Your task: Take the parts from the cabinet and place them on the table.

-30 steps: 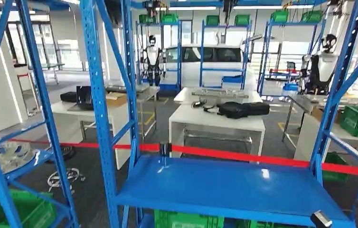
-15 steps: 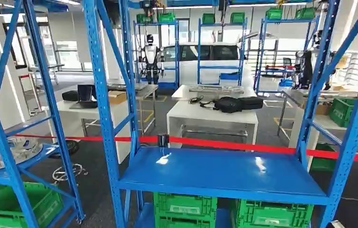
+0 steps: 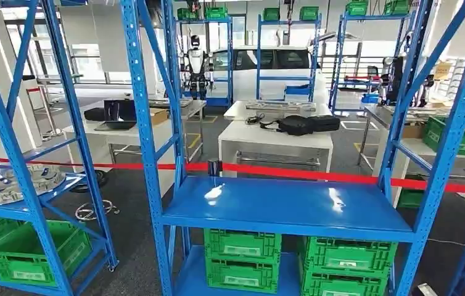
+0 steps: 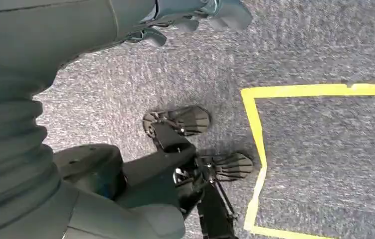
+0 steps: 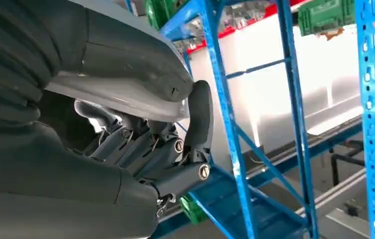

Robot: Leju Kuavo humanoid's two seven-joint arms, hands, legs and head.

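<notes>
parts (image 3: 17, 183): round silvery metal pieces lying together on the middle shelf of the left blue rack (image 3: 63, 185), near that shelf's front edge; exact count too blurred to tell.
cabinet (image 3: 285, 209): blue steel rack straight ahead; its middle shelf bare and glossy, lamp glare on it.
green crates (image 3: 242, 259): two stacks on the cabinet's bottom shelf, side by side under the middle shelf; contents hidden behind the slatted walls.
left crates (image 3: 23, 253): green, on the left rack's bottom shelf, below the parts; open tops, inside not readable.
white desk (image 3: 276, 139): beyond the cabinet and a red barrier tape (image 3: 304, 174); a black bag (image 3: 298, 125) lies on its right half.
second desk (image 3: 106, 132): left of the white one, carrying a laptop (image 3: 118, 115) and a brown box (image 3: 158, 116).
right hand (image 5: 160, 149): fingers curled inward toward the palm, nothing in them; beside a blue rack upright (image 5: 225, 114), not touching it.
right arm: raised, wrist camera facing rack uprights and shelf beams.
left hand (image 4: 195, 17): just the fingertips show at the picture's edge; how far apart cannot be told, nothing seen in them.
left arm: hanging, wrist view looking down on grey carpet (image 4: 325, 50) with a yellow tape line (image 4: 255, 124).
</notes>
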